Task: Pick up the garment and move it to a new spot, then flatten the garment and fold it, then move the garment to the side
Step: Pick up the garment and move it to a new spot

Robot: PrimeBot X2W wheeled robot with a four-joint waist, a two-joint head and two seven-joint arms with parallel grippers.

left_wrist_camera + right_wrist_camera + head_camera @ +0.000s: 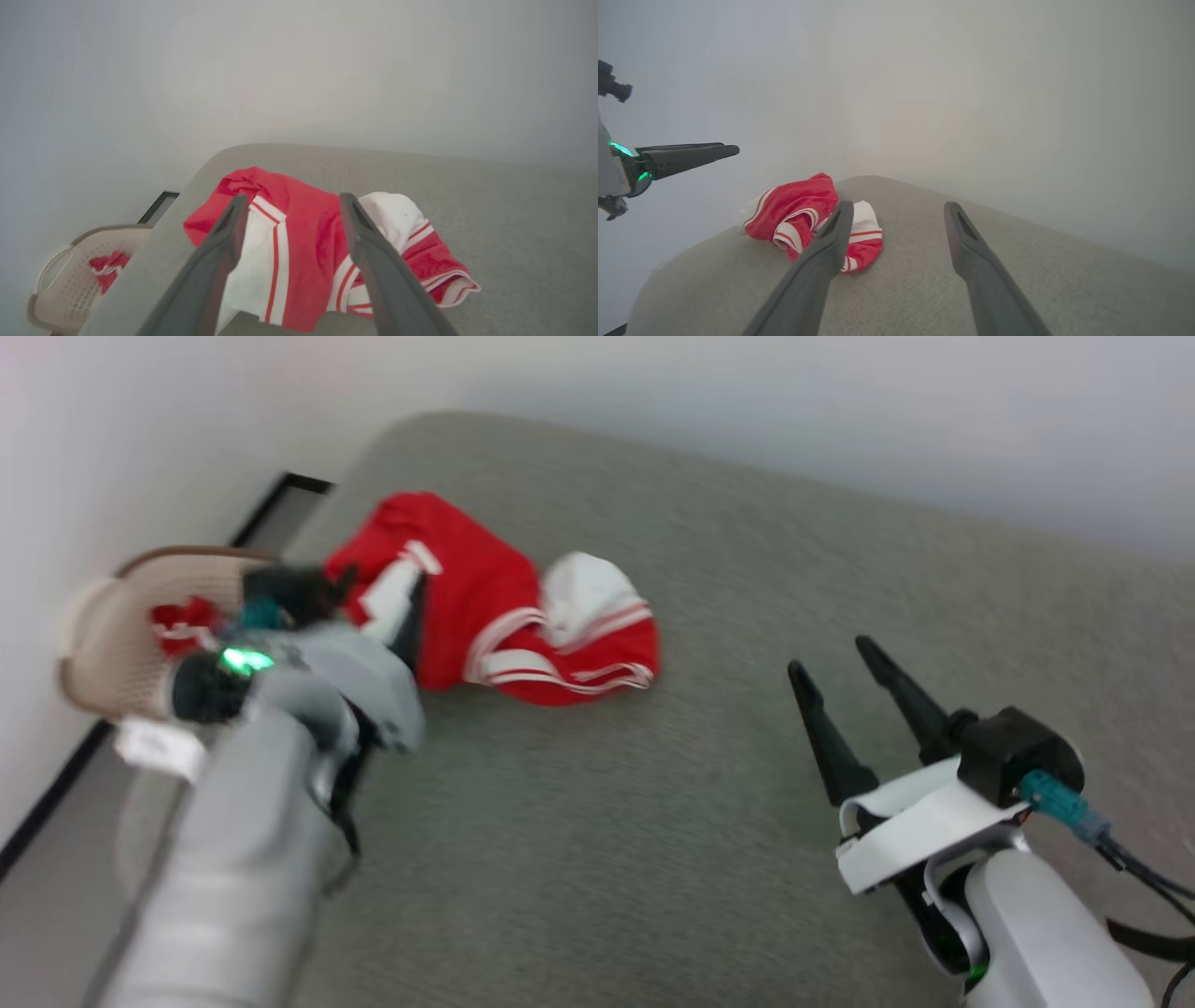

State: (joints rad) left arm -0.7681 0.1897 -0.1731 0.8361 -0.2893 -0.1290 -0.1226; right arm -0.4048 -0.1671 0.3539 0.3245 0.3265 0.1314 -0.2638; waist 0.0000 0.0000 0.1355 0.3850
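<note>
Left gripper (293, 198) spread, raised near crumpled garment (485, 607), right gripper (829, 653) spread, well apart, basket (103, 644) beside grey cushion (653, 803).

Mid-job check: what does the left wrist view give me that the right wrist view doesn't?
Left wrist: a beige basket beside the grey surface, red cloth inside. Right wrist: the left hand side-on, held clear of the garment, plus the open right hand. Both: the garment crumpled near the surface's corner, no hand touching it.
</note>
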